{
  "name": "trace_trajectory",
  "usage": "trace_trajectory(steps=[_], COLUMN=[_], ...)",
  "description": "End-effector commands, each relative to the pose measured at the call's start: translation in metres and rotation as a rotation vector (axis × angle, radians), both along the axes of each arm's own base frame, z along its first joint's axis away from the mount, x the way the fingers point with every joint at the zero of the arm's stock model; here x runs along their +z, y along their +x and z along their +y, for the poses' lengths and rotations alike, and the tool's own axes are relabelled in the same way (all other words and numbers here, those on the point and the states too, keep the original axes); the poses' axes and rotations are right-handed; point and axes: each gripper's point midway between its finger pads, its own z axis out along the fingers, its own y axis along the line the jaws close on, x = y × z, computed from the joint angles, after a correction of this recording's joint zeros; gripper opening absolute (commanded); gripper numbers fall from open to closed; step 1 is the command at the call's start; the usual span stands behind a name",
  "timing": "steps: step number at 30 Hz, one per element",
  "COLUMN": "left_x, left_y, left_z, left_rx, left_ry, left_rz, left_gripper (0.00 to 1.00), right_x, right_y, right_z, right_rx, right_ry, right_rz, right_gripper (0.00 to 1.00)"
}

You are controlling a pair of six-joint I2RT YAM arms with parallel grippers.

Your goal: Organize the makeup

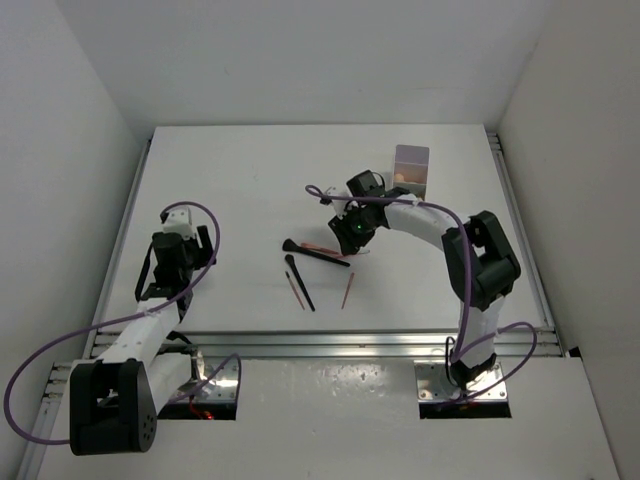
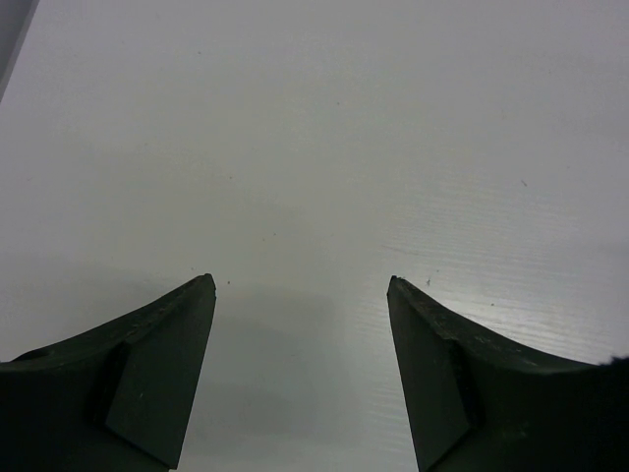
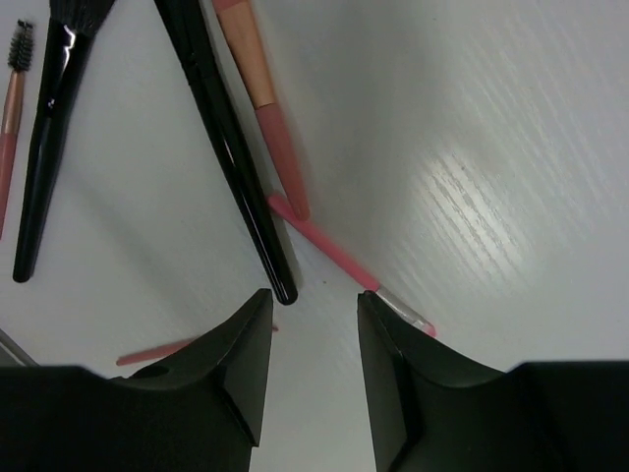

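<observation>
Several makeup pieces lie mid-table. A long black-handled brush [image 1: 318, 254] [image 3: 221, 138], a second black brush [image 1: 300, 283] [image 3: 49, 138] and thin pink pencils [image 1: 347, 290] [image 3: 339, 258] are spread loosely. A peach-pink pencil [image 3: 263, 108] lies beside the long brush. My right gripper [image 1: 352, 235] [image 3: 314, 300] is open and empty, low over the handle end of the long brush and the pink pencil. My left gripper [image 1: 177, 235] [image 2: 301, 283] is open and empty over bare table at the left. Something peach shows faintly inside the box; the tubes and lipstick are not visible.
A translucent white box [image 1: 411, 170] stands at the back right of the table, just beyond my right gripper. A small spoolie brush [image 3: 12, 108] lies at the left edge of the right wrist view. White walls enclose the table on three sides.
</observation>
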Motion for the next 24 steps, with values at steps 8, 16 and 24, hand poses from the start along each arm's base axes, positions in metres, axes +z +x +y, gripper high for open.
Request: trace_trajectory(steps=[8,16,24], left_x=[0.004,0.002,0.001], left_y=[0.002,0.001,0.003], left_z=[-0.003,0.000,-0.011], left_rx=[-0.042,-0.016,-0.018], left_ry=[0.008,0.039,0.059], left_rz=[-0.019,-0.015,-0.044], left_gripper=[0.76,0.76,0.79], right_x=[0.030,0.023,-0.005], right_y=[-0.010,-0.021,-0.064], right_z=[-0.043,-0.027,-0.021], right_rx=[-0.519,-1.180,-1.115], right_ry=[-0.154,0.017,-0.192], right_rz=[0.088,0.174,0.225], right_gripper=[0.35,0.50,0.45])
